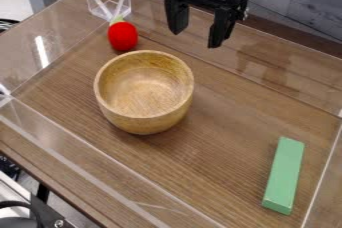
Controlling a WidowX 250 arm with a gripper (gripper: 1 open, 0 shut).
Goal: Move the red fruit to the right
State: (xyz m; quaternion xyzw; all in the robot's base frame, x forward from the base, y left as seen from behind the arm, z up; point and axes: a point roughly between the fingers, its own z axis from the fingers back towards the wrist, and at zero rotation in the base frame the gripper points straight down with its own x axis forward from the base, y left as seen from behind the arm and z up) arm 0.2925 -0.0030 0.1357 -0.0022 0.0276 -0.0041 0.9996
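The red fruit (123,36) is a small red strawberry lying on the wooden tabletop at the upper left, just behind the wooden bowl. My gripper (198,30) hangs above the table to the right of the fruit, pointing down. Its two black fingers stand wide apart with nothing between them. A clear gap separates the gripper from the fruit.
A round wooden bowl (144,92) sits in the middle of the table, in front of the fruit. A green rectangular block (283,175) lies near the front right. Low clear plastic walls (54,142) ring the table surface.
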